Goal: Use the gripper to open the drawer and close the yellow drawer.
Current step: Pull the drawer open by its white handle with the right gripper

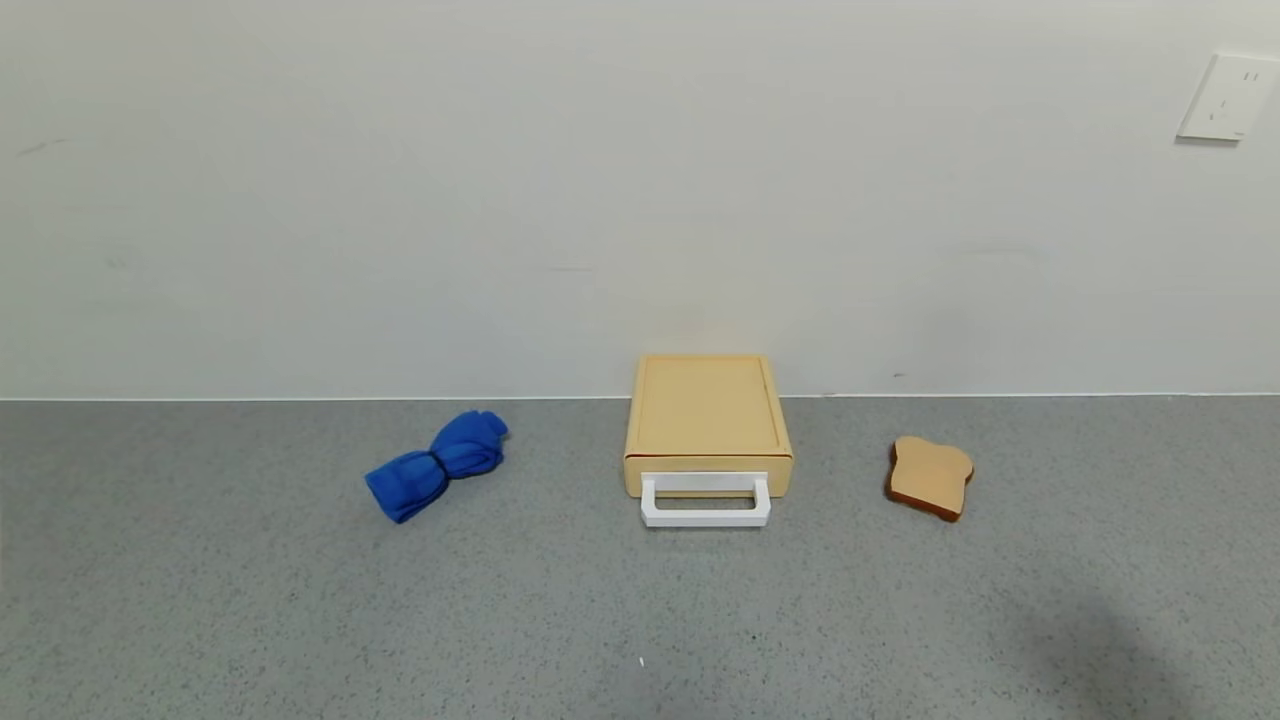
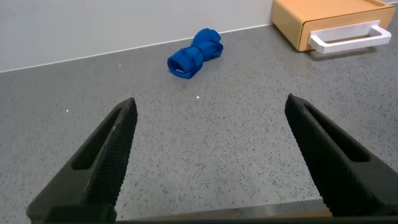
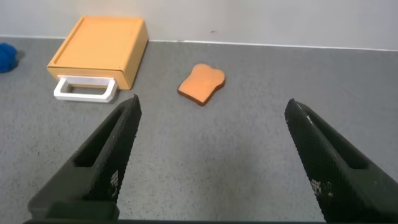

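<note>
The flat pale yellow-tan plastic drawer (image 1: pixel 708 425) with white loop handle (image 1: pixel 705 501) is found shut, centred against the far wall. Nothing has been started. The left gripper (image 2: pixel 208 134) and right gripper (image 3: pixel 211 134), fingers apart, are held well short of it; opening and closing both remain.

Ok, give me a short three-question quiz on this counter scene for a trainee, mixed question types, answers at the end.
1. True or false: the yellow drawer is shut.
2. What lies on the drawer's right in the head view? A) blue cloth B) toast slice C) nothing
3. Fill in: the drawer's handle is coloured ____.

Key:
1. True; its tray sits flush.
2. B, the toast slice; the blue cloth lies left.
3. White.

Both the left tool and right tool are open, away from the drawer.
</note>
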`<move>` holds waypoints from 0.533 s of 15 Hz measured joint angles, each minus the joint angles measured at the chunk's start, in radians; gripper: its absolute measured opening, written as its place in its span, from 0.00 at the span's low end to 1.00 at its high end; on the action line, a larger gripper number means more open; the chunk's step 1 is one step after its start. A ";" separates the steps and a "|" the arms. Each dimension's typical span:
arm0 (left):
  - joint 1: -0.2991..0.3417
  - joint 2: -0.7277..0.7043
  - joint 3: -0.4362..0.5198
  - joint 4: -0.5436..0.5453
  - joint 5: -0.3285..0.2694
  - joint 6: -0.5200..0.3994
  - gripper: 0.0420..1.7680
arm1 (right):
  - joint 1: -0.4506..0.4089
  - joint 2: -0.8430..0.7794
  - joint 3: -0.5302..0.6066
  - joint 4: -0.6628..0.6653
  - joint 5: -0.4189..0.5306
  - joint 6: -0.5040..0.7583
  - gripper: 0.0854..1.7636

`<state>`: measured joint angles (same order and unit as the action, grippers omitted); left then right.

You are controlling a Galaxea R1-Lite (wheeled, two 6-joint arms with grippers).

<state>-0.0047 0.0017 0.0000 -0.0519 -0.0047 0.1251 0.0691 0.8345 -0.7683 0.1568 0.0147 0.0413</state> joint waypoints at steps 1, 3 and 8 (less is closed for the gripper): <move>0.000 0.000 0.000 0.000 0.000 0.000 0.97 | 0.028 0.075 -0.036 0.000 -0.003 0.001 0.96; 0.000 0.000 0.000 0.000 0.000 0.000 0.97 | 0.088 0.212 -0.108 0.001 -0.009 0.009 0.96; 0.000 0.000 0.000 0.000 0.000 0.000 0.97 | 0.256 0.559 -0.296 0.003 -0.072 0.037 0.96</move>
<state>-0.0047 0.0017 0.0000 -0.0515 -0.0047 0.1251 0.3251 1.3936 -1.0647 0.1596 -0.0570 0.0779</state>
